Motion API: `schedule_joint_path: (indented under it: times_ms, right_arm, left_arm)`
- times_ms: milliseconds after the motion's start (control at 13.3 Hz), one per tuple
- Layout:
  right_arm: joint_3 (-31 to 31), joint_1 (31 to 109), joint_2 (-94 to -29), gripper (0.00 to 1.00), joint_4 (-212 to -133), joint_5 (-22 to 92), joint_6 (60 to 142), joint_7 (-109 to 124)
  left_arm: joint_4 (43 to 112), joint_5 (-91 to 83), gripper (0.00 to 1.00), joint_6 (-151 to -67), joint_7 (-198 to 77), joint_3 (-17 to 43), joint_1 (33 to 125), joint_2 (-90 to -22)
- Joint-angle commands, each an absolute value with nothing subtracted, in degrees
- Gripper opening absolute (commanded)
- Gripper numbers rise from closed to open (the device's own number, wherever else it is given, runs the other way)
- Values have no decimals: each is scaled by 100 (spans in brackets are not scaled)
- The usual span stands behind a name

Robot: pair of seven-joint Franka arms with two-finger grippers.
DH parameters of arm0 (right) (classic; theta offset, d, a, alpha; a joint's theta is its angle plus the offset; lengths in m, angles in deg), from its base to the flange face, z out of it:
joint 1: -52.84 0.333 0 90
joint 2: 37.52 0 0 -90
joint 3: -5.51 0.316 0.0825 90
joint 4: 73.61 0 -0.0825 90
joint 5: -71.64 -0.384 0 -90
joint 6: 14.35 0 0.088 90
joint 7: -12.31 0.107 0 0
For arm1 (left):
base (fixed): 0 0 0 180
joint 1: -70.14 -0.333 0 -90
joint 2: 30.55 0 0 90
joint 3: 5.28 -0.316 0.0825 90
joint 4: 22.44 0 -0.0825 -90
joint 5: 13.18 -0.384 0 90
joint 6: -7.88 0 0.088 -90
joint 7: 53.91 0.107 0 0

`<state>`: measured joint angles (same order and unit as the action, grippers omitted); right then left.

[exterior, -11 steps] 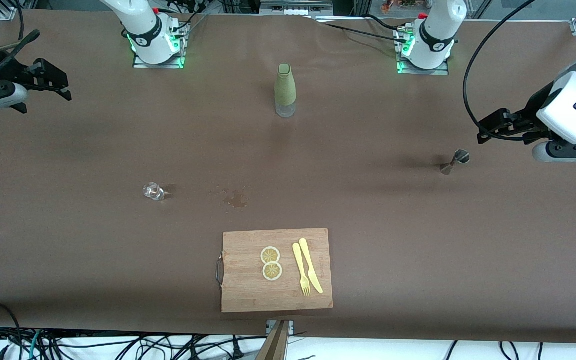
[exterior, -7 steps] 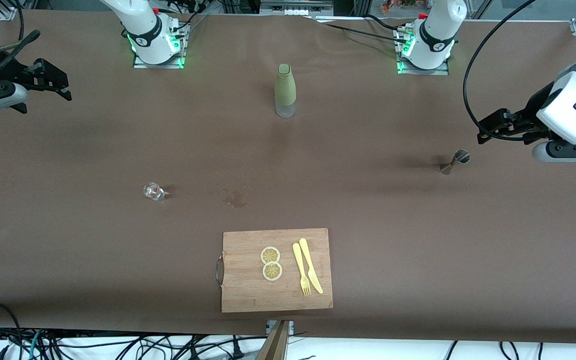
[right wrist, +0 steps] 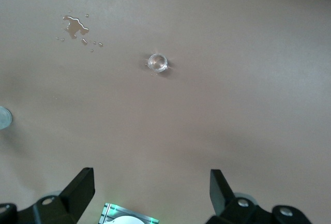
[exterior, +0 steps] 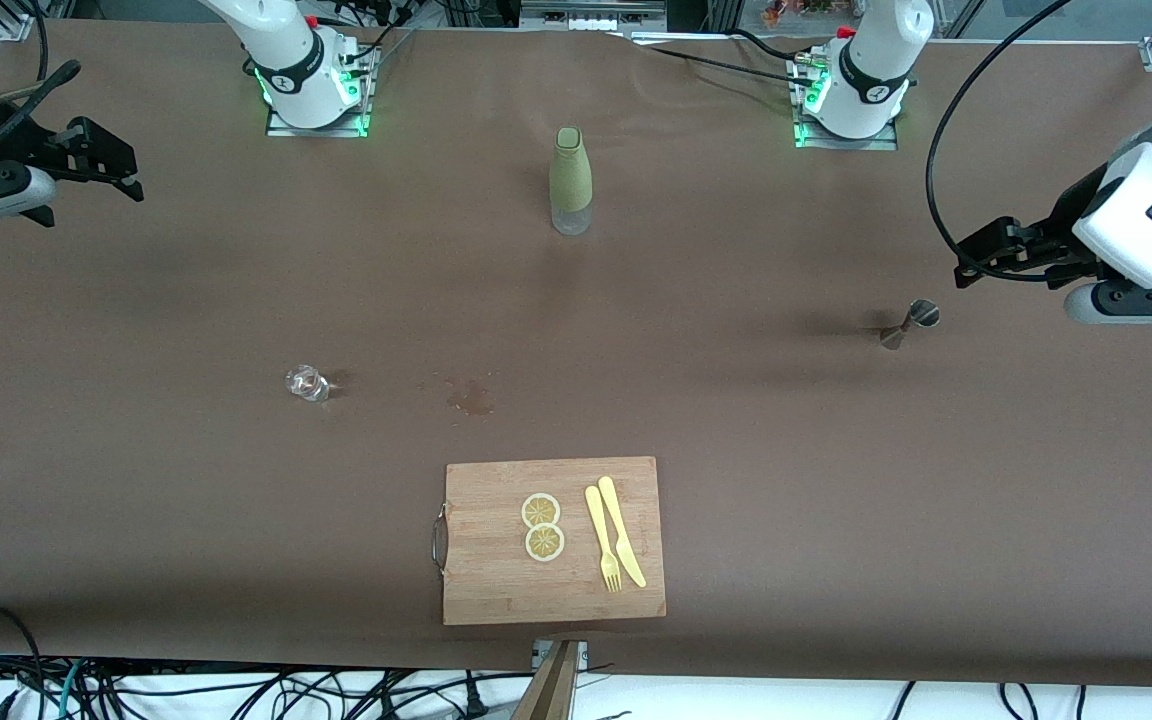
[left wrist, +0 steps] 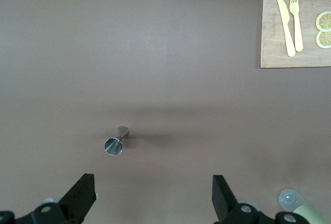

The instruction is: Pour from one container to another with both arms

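I have both claws spread wide and empty, high over the two ends of the tabletop [exterior: 136, 500]. The left claw [exterior: 986, 262] hangs over the left arm's end; the jigger [exterior: 906, 324] stands upright on the tabletop just below and ahead of it, and in the left wrist view it sits between my fingers' line but off toward one finger [left wrist: 83, 195] rather than centred. The right claw [exterior: 101, 165] hangs over the right arm's end, with the glass tumbler [exterior: 307, 382] well apart from it, standing alone, and a small puddle [exterior: 473, 398] lies near it toward the cutting board [exterior: 496, 590].

My worry is the descent. The tumbler is tiny and clear, so I judge a slightly skewed approach would knock it over or pinch only its rim. The jigger's narrow waist and small foot make it tippy; one finger arriving first would topple it. The wet patch hints that the tumbler's contents slop out easily, so tilting early would spill short of the jigger.
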<state>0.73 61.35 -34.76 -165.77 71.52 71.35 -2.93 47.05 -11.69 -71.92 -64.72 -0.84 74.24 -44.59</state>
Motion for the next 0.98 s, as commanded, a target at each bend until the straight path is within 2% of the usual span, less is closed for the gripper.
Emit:
schedule_joint_path:
  times_ms: [0, 902]
  right_arm:
    - [86, 6101, -3304, 99, -16730, 7093, 7082, -263]
    - [86, 6110, -3304, 99, -16862, 7076, 7143, -184]
  left_arm:
    - [4463, -1143, 100, -7104, -6349, -106, 7444, -4575]
    - [4480, -1090, 100, -7078, -6349, -115, 7340, -4575]
